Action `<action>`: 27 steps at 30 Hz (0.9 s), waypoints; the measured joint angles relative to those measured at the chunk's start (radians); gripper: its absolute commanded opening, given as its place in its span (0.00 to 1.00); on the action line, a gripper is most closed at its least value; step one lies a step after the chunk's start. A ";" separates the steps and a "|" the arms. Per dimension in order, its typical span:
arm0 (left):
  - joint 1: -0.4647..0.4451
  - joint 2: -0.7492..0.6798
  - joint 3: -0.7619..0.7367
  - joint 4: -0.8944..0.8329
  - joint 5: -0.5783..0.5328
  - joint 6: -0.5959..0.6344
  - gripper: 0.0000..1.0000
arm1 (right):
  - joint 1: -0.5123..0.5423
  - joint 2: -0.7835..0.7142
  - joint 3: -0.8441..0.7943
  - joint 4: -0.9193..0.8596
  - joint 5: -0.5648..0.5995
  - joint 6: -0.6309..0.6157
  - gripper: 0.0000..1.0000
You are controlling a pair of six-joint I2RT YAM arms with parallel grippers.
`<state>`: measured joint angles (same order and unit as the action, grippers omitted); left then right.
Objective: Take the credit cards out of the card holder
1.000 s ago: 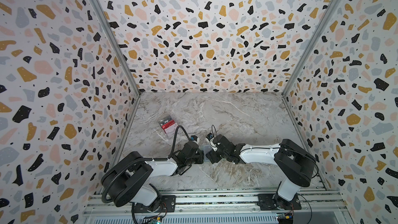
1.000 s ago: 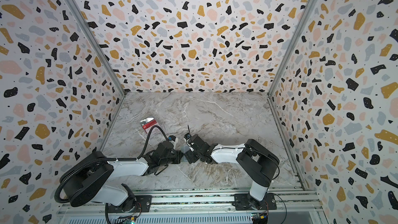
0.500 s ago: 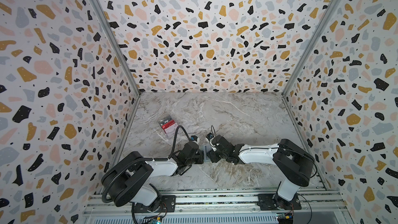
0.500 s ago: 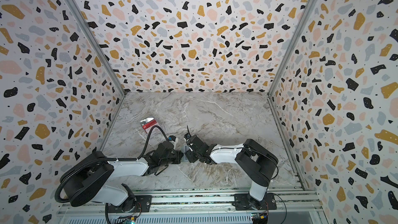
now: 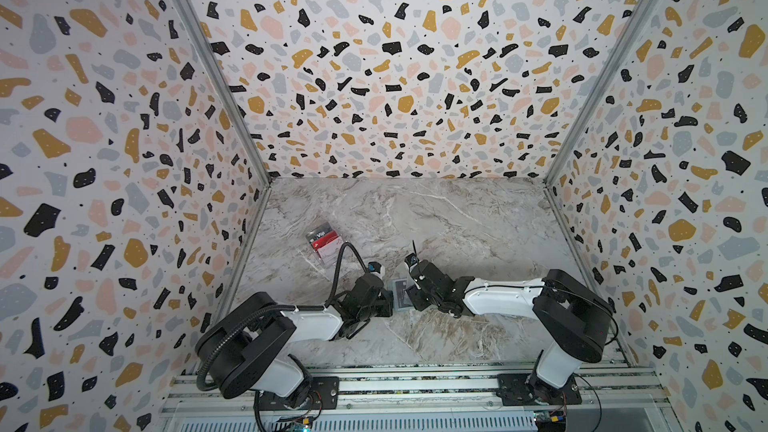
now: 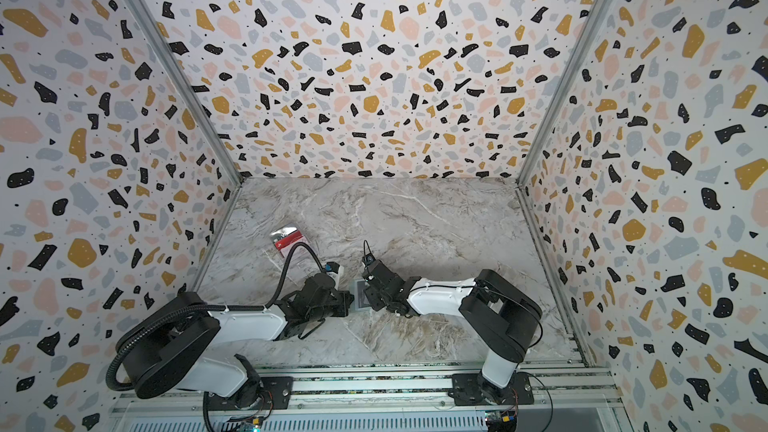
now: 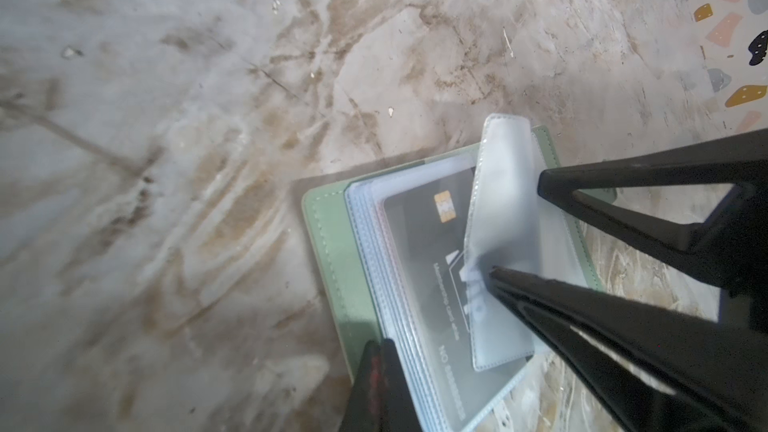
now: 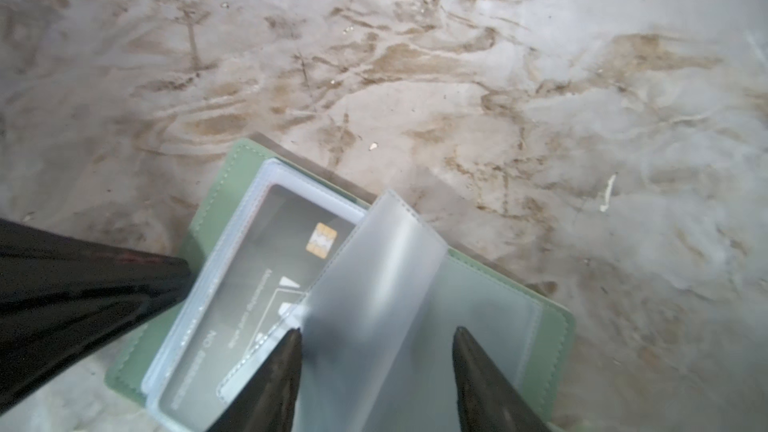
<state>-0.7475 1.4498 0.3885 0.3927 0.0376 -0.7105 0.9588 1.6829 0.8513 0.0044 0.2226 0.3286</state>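
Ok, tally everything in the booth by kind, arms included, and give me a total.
card holder: 1
dark grey card, in a sleeve of the holder: 1
loose cards, overlapping on the table: about 3
arms: 2, the left arm and the right arm
Total: about 7

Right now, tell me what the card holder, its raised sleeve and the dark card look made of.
Card holder: matte mint faux leather, probably; stitched edge.
Sleeve: soft frosted clear plastic; it bends, welded seam.
Dark card: flat smooth grey plastic, likely; gold chip, printed text.
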 measured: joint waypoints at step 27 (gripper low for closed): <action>-0.001 0.001 0.000 0.000 -0.004 0.000 0.00 | -0.067 -0.211 -0.002 -0.172 -0.004 0.021 0.50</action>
<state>-0.7486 1.4509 0.3885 0.3927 0.0338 -0.7101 0.8917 1.4719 0.8490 -0.1677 0.2188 0.3496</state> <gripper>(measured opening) 0.046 0.502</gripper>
